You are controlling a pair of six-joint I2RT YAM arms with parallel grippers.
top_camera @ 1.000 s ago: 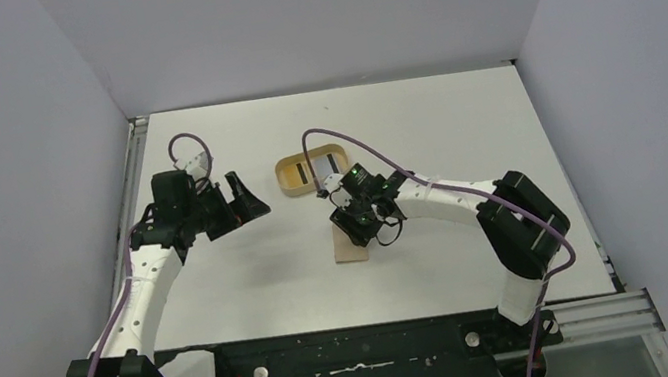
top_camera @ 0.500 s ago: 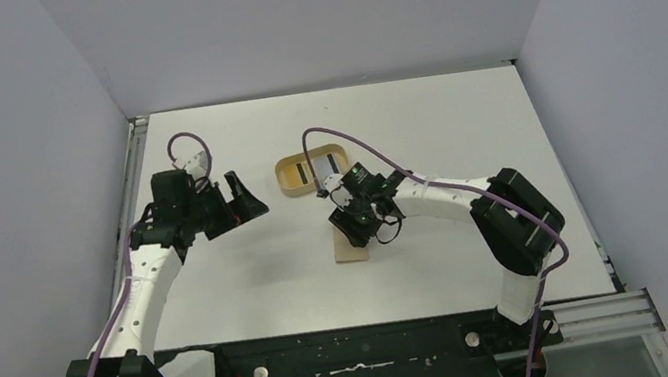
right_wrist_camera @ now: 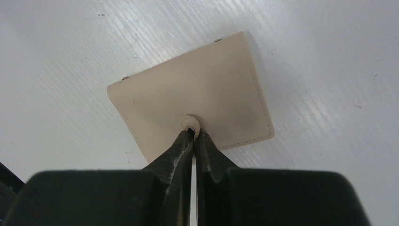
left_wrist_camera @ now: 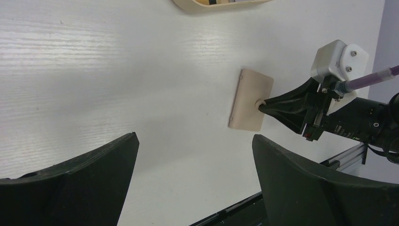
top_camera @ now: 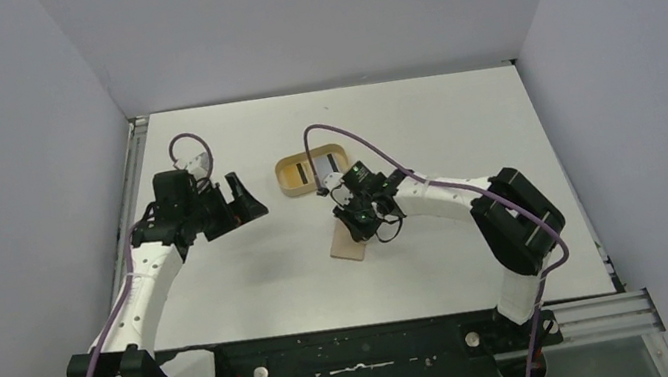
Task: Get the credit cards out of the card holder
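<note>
Pinching the snap tab (right_wrist_camera: pixel 191 121) is the step in hand, and to do it well the pull should go up and away from the stud, peeling the flap off without dragging the whole card holder (right_wrist_camera: pixel 188 94) across the table (left_wrist_camera: pixel 94 70). The right gripper (right_wrist_camera: pixel 193 134) has its two fingers pressed together on the small round tab at the holder's near edge, with no visible gap between them. The grip looks thin, right at the fingertips, so a slow, steady lift seems safer than a jerk. The holder lies closed in the middle of the table, just in front of the oval tray (top_camera: pixel 282 176), and no credit cards show from it yet. It is light, so it may rise with the tab, and a second hold from the other side may be needed.

The right arm reaches in from its base with the elbow bent and the wrist tipped down onto the holder. The left gripper (left_wrist_camera: pixel 194 139) hangs well off to the left, fingers spread wide and holding nothing, wrist turned to face the holder
</note>
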